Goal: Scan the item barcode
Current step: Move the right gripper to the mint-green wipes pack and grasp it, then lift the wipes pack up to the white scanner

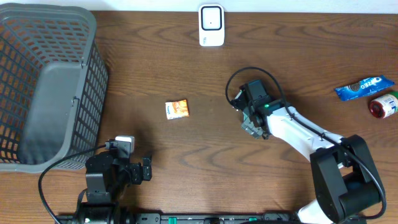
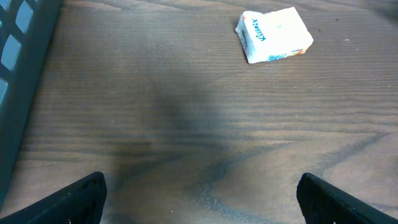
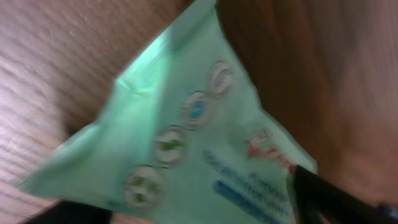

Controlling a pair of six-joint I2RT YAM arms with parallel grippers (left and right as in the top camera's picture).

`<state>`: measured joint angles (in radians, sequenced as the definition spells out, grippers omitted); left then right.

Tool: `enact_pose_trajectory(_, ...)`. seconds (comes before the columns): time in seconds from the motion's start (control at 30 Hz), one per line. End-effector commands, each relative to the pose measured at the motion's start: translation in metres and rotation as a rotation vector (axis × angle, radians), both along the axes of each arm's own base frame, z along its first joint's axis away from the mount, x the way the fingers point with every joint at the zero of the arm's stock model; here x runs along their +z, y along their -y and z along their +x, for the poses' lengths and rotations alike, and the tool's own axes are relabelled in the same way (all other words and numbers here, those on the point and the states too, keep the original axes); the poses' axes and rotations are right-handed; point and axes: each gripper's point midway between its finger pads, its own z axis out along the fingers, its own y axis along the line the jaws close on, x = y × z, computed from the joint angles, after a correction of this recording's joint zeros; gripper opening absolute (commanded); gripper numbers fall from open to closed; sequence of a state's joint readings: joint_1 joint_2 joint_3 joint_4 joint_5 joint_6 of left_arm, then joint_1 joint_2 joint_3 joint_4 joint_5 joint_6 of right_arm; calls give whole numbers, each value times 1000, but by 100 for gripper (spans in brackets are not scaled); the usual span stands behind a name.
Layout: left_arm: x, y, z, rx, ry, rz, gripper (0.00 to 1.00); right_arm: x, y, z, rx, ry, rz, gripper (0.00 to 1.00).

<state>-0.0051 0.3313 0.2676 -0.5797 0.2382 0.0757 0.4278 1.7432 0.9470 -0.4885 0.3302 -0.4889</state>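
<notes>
Green packet (image 3: 186, 143) at mid-desk (image 1: 186, 62), between fingers of right hand (image 1: 252, 129) (clenched or loose: cannot tell). Left hand (image 2: 199, 199) spread wide, empty, beside basket (image 1: 50, 81). Scanner (image 1: 211, 25) at far edge.

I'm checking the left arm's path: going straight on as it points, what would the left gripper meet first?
Probably the bare table: the left gripper tilts down at wood. The Kleenex pack sits right of that line, the basket left; depth is hard to judge.
</notes>
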Motion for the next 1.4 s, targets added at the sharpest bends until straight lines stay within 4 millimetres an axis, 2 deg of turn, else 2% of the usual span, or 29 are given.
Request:
enact_pose_trajectory(0.0,-1,2,-1,-9,-2,-10,98,-12,-6,-11,-51,-29,32,55)
enact_pose_trajectory(0.07,-1,2,-1,-9,-2,-10,98,-12,-5,-11,-51,-29,28,43)
enact_pose_trajectory(0.2,-1,2,-1,-9,-2,-10,98,-10,0,-9,-60,-13,-2,41)
enact_pose_trajectory(0.23,-1,2,-1,-9,-2,-10,98,-10,0,-9,-62,-11,-3,46)
enact_pose_trajectory(0.27,-1,2,-1,-9,-2,-10,98,-10,0,-9,-62,-11,-3,57)
enact_pose_trajectory(0.37,-1,2,-1,-9,-2,-10,98,-10,0,-9,-68,-11,-1,58)
enact_pose_trajectory(0.4,-1,2,-1,-9,-2,-10,98,-10,0,-9,-72,-11,-1,55)
enact_pose_trajectory(0.53,-1,2,-1,-9,-2,-10,98,-12,1,-14,-75,-33,-4,31)
enact_pose_trajectory(0.57,-1,2,-1,-9,-2,-10,98,-12,0,-16,-71,-41,0,15)
enact_pose_trajectory(0.6,-1,2,-1,-9,-2,-10,98,-13,-2,-17,-66,-48,7,5)
enact_pose_trajectory(0.63,-1,2,-1,-9,-2,-10,98,-14,-5,-19,-61,-56,14,1)
enact_pose_trajectory(0.77,-1,2,-1,-9,-2,-10,98,-12,-13,-25,-115,-60,38,1)
enact_pose_trajectory(0.87,-1,2,-1,-9,-2,-10,98,-3,-31,-27,-171,-87,135,1)
enact_pose_trajectory(0.93,-1,2,-1,-9,-2,-10,98,10,-63,-33,-138,-188,280,1)
enact_pose_trajectory(1.0,-1,2,-1,-9,-2,-10,98,32,-96,-41,-109,-303,458,1)
enact_pose_trajectory(1.1,-1,2,-1,-9,-2,-10,98,81,-145,-57,-32,-493,794,1)
enact_pose_trajectory(1.13,-1,2,-1,-9,-2,-10,98,93,-153,-59,-3,-527,879,1)
enact_pose_trajectory(1.23,-1,2,-1,-9,-2,-10,98,127,-165,-65,136,-606,1143,1)
enact_pose_trajectory(1.3,-1,2,-1,-9,-2,-10,98,135,-163,-68,202,-611,1225,1)
enact_pose_trajectory(1.37,-1,2,-1,-9,-2,-10,98,135,-157,-68,258,-586,1258,1)
